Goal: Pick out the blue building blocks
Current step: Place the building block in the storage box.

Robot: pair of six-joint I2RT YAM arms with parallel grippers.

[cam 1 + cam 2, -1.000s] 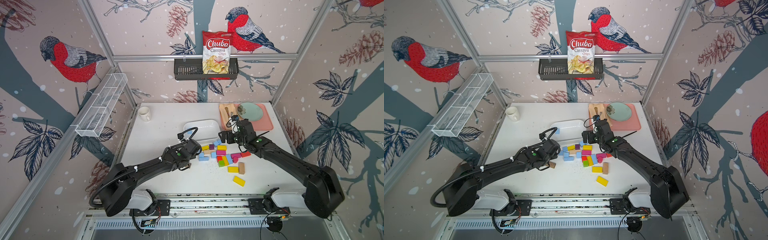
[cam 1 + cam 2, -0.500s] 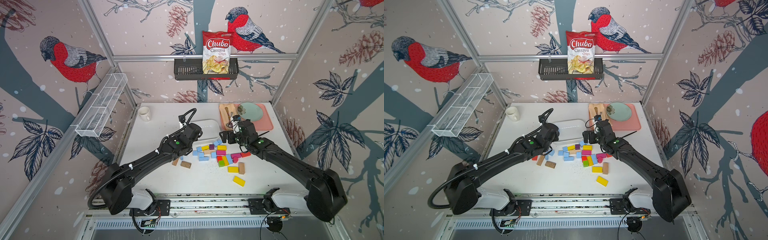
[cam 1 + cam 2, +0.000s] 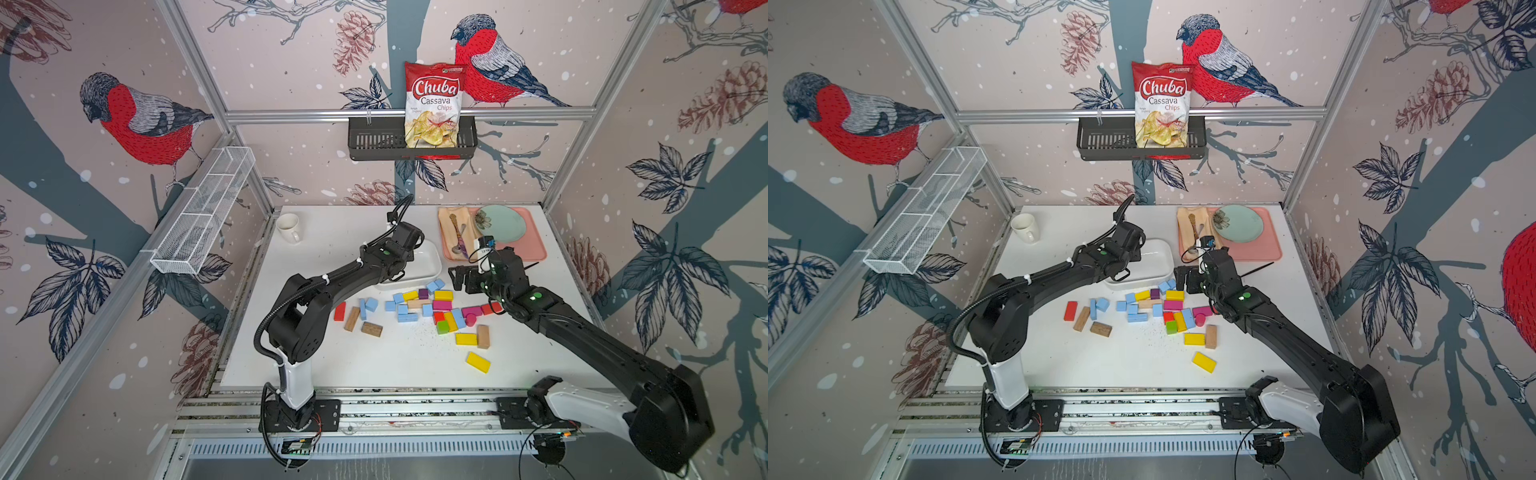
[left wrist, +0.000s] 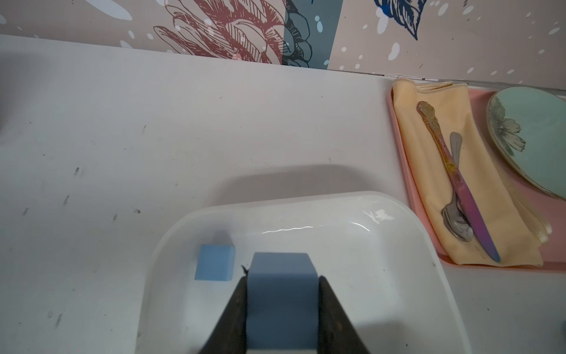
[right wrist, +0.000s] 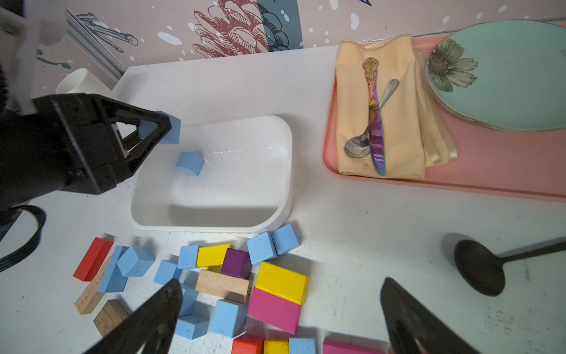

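Sky-blue cube [image 4: 280,266] is clamped between the jaws of the left gripper [image 4: 282,280], held just above the white dish [image 5: 214,228], where 1 other blue cube [image 5: 189,163] lies. More blue building blocks [image 5: 260,246] sit scattered among other coloured and wooden blocks [image 5: 272,309] on the white table [image 5: 352,245], just beside the dish. The right gripper [image 5: 280,283] hovers over that pile, jaws wide apart, holding nothing.
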